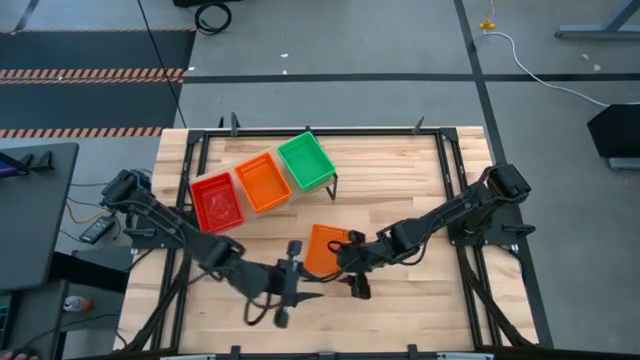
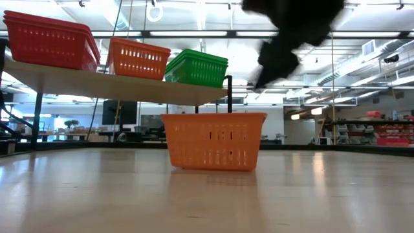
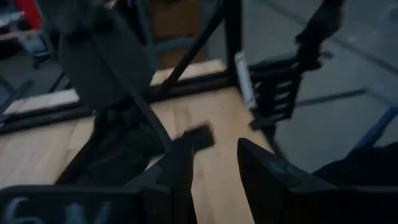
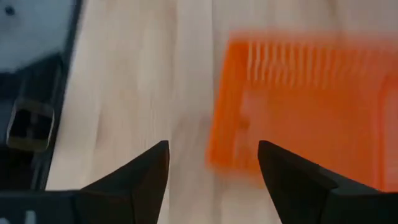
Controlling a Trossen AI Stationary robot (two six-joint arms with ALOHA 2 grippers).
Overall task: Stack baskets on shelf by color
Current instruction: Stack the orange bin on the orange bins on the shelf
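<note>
From above we count four basket groups: on the shelf [image 1: 330, 180] a red stack [image 1: 217, 202], then an orange stack [image 1: 264, 184], then a green stack [image 1: 305, 160], and one loose orange basket [image 1: 322, 250] on the tabletop [image 1: 400, 180].

Our left gripper [image 1: 287, 290] is raised well above the table, just left of and nearer than the loose basket. Its fingers [image 3: 180, 171] stand apart with only bare wood between them, nothing held.

Our right gripper [image 1: 352, 272] is just beside the loose basket's right edge. Its fingers [image 4: 149, 168] are spread wide; the basket [image 4: 305, 106] lies beyond them, clear of both tips, released.

The low view shows what the overhead cannot: the red pile [image 2: 48, 42] is layered, the green one [image 2: 197, 68] too, though we cannot count the layers for certain. The shelf's orange [image 2: 137, 59] looks single. The loose basket [image 2: 213, 141] rests flat on the wood, in front of the shelf's leg. How many baskets each shelf pile holds the overhead view does not tell us.
</note>
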